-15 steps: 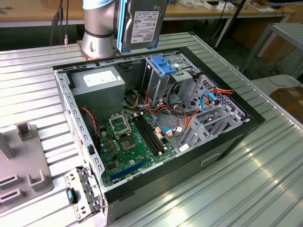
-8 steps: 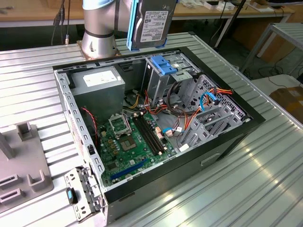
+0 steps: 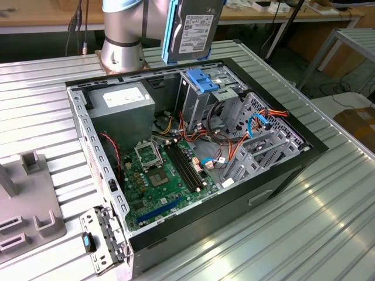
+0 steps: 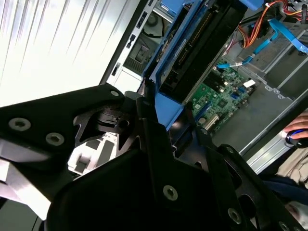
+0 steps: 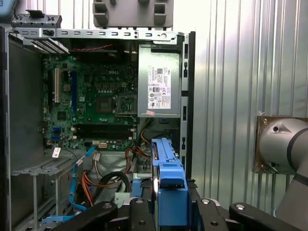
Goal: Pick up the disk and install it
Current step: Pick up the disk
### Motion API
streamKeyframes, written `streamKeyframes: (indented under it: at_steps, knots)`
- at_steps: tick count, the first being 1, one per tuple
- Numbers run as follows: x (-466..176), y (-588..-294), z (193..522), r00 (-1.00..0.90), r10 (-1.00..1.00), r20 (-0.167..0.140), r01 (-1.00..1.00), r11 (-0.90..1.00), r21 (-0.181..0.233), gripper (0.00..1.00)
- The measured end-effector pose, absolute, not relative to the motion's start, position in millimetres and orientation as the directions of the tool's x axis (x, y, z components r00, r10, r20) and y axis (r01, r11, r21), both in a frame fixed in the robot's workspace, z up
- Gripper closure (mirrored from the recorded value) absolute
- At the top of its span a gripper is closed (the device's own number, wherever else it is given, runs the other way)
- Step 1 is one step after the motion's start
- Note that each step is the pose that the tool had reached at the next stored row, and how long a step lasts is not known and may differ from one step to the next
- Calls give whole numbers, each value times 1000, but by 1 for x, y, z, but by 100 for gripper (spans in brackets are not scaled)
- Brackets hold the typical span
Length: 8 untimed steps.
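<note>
The disk [image 3: 196,29] hangs upright above the back of the open computer case [image 3: 275,175], its white label facing the camera and a blue rail down its edge. In the second wrist view my gripper [image 4: 163,120] is shut on the disk [image 4: 202,48] at its blue rail, with the motherboard far below. The first wrist view looks straight down the disk's blue edge [image 5: 166,183], which sits between the black fingers [image 5: 204,211]. Below it in the case stands the drive cage with a blue latch [image 3: 202,82].
The case holds a grey power supply [image 3: 120,99], a green motherboard [image 3: 158,175] and orange and blue cables [image 3: 261,123]. The arm's base [image 3: 120,47] stands behind the case. A grey fixture [image 3: 29,205] sits at the exterior view's left. A person's hand [image 4: 296,132] rests beyond the case.
</note>
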<state>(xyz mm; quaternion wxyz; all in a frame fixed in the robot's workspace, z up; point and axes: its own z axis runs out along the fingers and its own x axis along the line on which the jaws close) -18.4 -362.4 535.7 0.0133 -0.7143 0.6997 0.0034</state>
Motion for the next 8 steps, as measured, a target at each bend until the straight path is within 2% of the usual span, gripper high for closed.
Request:
streamKeyframes:
  at_steps: [8]
  knots:
    - [-18, -403, 536, 21, -1000, -23, -1000, -20, -14, 63]
